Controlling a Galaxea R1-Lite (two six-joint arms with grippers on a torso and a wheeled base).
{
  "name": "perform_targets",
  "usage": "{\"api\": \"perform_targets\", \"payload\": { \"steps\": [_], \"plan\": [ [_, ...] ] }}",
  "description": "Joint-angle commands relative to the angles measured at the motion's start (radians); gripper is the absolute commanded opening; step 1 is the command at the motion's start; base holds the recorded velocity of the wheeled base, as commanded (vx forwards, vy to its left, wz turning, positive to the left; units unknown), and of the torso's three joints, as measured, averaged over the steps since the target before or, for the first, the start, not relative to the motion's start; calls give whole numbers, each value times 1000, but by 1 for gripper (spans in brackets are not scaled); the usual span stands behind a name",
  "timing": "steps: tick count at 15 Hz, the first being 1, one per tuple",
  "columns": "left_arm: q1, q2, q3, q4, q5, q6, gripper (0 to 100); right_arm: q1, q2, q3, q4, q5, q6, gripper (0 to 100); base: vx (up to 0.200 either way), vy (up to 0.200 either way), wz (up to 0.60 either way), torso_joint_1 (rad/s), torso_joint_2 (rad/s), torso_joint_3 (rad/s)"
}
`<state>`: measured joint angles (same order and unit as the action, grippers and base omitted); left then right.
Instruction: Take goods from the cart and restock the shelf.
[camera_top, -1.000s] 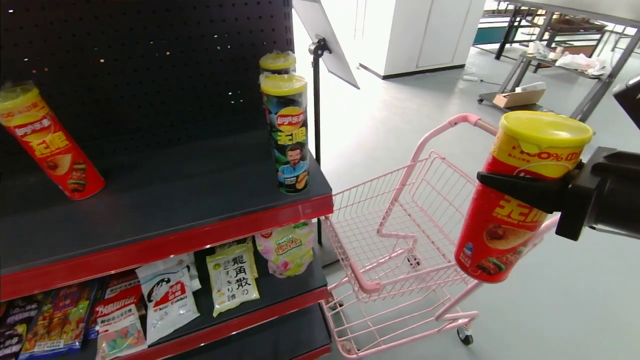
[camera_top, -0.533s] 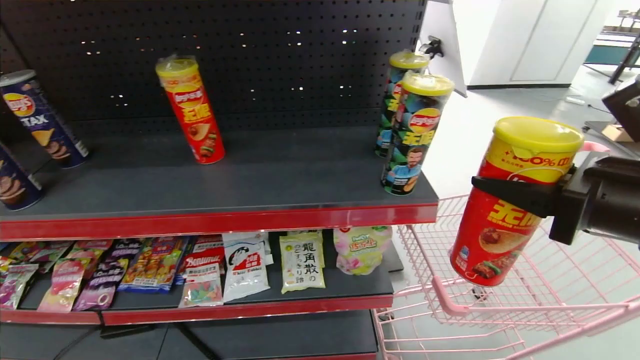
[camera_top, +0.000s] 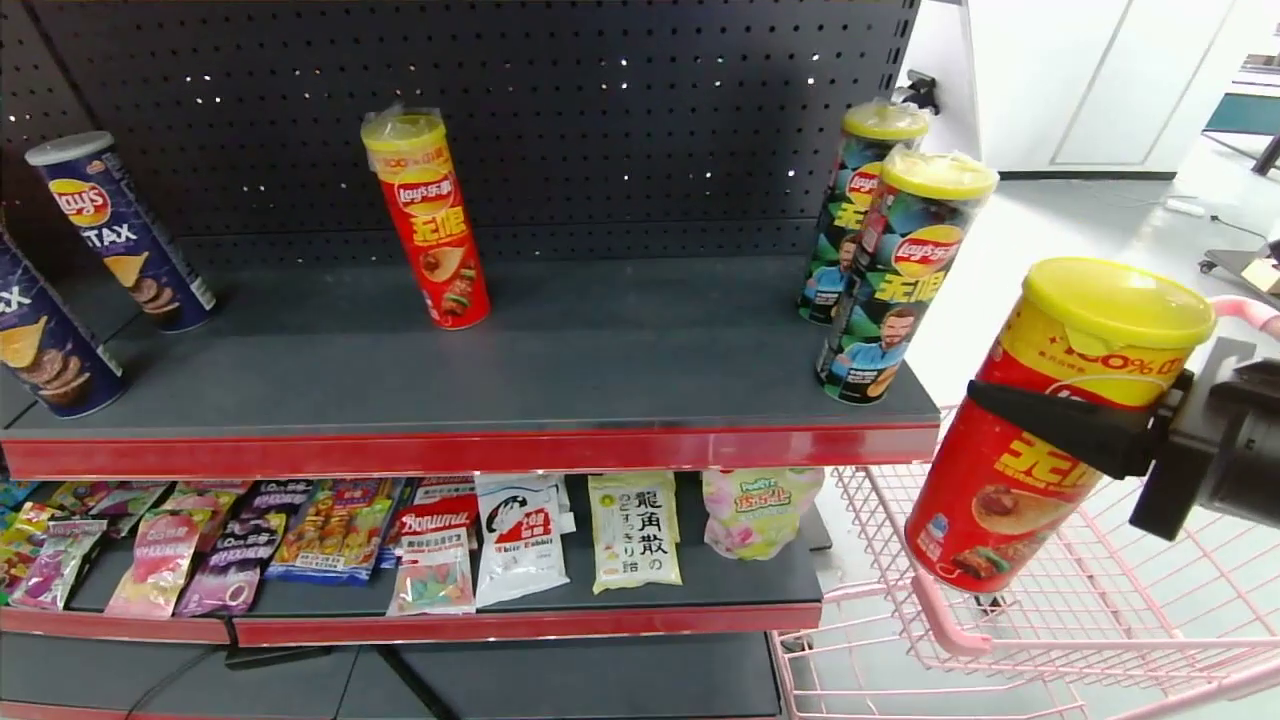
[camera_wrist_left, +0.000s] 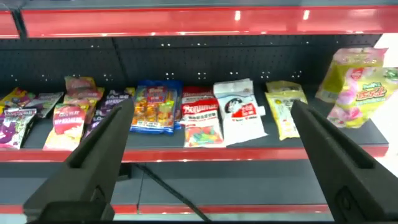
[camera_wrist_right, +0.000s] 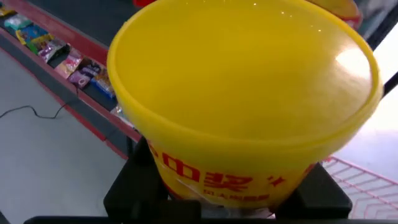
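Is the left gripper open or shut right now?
Open: the left gripper shows both fingers wide apart, nothing held between them, snack bags beyond.

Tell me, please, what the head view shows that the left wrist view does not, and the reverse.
Only the head view: the right hand gripping a red cylindrical chip can with a yellow lid, the pink wire cart, and tall chip cans on the dark upper shelf. Only the left wrist view: the left hand, open. Both: flat snack bags on the lower shelf.

The upper shelf is open between the red can and the green cans. The blue cans block its left end; the pegboard closes the rear.
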<state>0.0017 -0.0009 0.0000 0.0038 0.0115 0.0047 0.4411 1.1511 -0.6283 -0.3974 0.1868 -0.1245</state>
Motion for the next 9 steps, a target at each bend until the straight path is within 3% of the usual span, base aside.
{"api": "perform_targets", "payload": {
  "steps": [1,9],
  "plan": [
    [0,1,-2,1,1,0,100,10,-4,39,-61,5,-18,0,0,200,0,2,7,2],
    [1,1,0,-1,1,0,100,87,2,42,-89,52,-44,0,0,200,0,0,3,4]
  ]
}}
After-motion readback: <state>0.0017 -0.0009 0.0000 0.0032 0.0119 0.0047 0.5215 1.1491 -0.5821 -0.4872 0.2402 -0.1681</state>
